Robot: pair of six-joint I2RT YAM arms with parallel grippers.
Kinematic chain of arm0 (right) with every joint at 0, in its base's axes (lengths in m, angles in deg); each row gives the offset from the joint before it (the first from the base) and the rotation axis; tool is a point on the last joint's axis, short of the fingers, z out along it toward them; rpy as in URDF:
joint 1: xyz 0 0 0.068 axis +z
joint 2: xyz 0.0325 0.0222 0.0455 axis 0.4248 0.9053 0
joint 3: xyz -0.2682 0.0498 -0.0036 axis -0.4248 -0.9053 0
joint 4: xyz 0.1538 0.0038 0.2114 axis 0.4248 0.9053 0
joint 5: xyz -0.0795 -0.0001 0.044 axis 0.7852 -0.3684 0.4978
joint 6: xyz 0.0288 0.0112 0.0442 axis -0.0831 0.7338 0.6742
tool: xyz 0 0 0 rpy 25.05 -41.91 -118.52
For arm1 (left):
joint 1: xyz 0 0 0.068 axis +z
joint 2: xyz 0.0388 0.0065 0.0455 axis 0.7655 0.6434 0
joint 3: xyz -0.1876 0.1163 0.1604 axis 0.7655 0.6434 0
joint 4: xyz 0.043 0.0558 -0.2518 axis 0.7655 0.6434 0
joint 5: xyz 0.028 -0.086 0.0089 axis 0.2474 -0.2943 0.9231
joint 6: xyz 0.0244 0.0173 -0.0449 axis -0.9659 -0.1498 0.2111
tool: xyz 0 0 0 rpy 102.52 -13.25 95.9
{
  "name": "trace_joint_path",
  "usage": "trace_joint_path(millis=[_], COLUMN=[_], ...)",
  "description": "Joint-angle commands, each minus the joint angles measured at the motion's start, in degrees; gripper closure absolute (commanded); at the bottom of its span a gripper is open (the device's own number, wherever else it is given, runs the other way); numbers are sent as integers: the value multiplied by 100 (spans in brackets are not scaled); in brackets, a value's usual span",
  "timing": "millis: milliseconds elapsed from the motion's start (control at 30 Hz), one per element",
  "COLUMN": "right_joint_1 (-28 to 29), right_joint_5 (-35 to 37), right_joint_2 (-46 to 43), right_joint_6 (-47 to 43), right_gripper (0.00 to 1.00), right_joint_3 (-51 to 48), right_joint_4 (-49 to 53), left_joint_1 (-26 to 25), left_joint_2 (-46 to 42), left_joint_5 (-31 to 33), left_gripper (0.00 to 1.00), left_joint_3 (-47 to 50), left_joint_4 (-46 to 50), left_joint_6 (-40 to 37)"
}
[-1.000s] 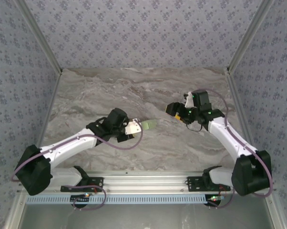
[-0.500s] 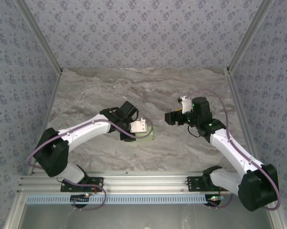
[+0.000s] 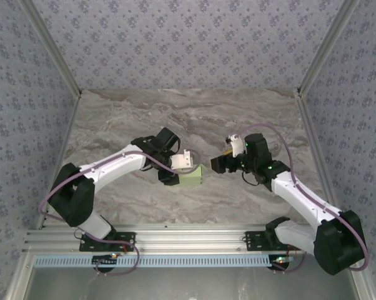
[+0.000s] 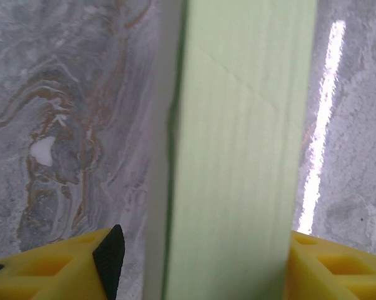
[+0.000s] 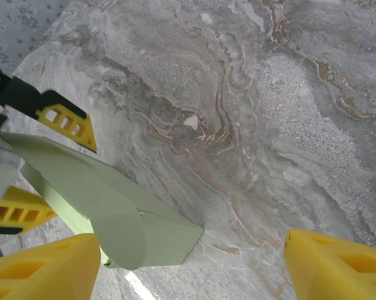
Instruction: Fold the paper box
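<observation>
The paper box (image 3: 192, 177), a pale green folded card shape, lies on the marble table near the middle. My left gripper (image 3: 187, 167) straddles it from the left. In the left wrist view the paper box (image 4: 244, 156) runs up between the jaws. The black left pad (image 4: 110, 259) stands a little off it, and the right finger (image 4: 338, 269) sits at its other side. My right gripper (image 3: 218, 164) hovers open just right of the box. In the right wrist view the paper box (image 5: 113, 200), with a rounded flap at its near end, lies beside my left fingertip (image 5: 50, 269).
The grey marble table (image 3: 144, 112) is walled by patterned panels on three sides, with metal posts at the back corners. An aluminium rail (image 3: 188, 237) carrying both arm bases runs along the near edge.
The left arm kept its gripper at the box, and its jaws have widened. The right gripper moved left and down toward the box, staying open.
</observation>
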Motion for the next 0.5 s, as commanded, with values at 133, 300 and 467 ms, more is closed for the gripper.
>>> trace_joint_path(millis=[133,300,467], right_joint_1=[358,462,560], right_joint_5=[-242,-186,-172], right_joint_2=[391,706,875], right_joint_6=[-700,-873,-958], right_gripper=[23,27,35], right_joint_3=[519,745,940], right_joint_4=[364,446,576], left_joint_1=[178,323,350], left_joint_2=[-314,-431,-746], left_joint_5=[-481,-925,-1006], left_gripper=[34,33,25], left_joint_3=[-116,-29,90], left_joint_4=[-226,-463,-630], left_joint_6=[77,201,528])
